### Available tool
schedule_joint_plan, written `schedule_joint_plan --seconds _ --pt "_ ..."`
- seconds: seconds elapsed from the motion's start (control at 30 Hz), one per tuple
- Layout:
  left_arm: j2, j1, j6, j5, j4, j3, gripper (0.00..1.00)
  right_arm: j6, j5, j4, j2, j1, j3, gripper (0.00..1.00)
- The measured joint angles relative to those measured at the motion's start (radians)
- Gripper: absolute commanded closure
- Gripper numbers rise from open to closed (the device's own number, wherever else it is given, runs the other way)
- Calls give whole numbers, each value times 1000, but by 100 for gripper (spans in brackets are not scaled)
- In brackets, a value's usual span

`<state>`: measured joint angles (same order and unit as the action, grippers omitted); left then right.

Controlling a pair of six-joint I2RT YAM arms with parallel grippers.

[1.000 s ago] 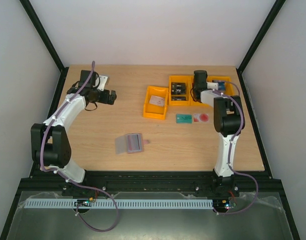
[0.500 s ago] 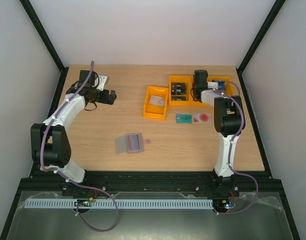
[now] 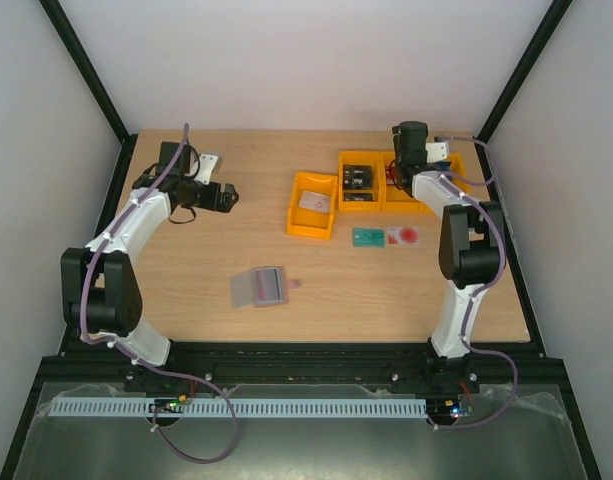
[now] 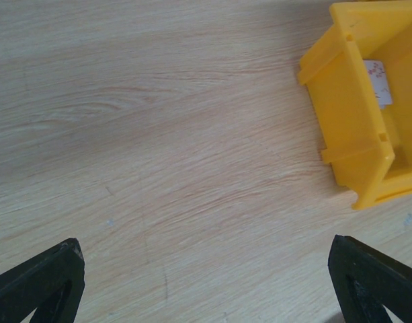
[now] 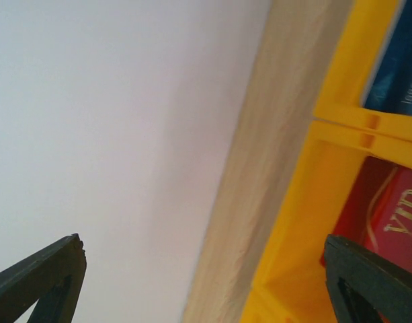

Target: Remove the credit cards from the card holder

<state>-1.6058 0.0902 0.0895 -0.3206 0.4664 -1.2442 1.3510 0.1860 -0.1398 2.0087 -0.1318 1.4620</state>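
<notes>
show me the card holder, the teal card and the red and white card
card holder (image 3: 270,287): top external view, middle of its pinkish face
teal card (image 3: 367,237): top external view, centre of the card
red and white card (image 3: 404,236): top external view, centre, by the red patch

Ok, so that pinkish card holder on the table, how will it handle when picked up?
The card holder lies flat on the table, so it probably offers little edge to pinch. It looks thin and pouch-like, likely light and somewhat floppy. Pushed, it should slide, not roll.
</notes>
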Motion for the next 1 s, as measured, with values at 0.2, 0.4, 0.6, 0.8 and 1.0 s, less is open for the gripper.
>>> schedule_joint_plan --seconds 0.2,0.4,0.6,0.8,1.0 --pt "33 0 -17 -87 18 54 1 -137 -101 5 -96 -6 -18 12" --pt "63 0 -86 -226 37 188 1 -459 -233 146 -214 -161 -21 20" --pt "98 0 -208 -319 36 346 7 -613 -391 288 -307 -478 -127 32" --pt "147 0 -292 -378 -8 481 7 -657 -505 408 -305 -700 -280 42" --pt "184 4 -364 -422 -81 608 7 -634 -558 420 -273 -791 -397 47"
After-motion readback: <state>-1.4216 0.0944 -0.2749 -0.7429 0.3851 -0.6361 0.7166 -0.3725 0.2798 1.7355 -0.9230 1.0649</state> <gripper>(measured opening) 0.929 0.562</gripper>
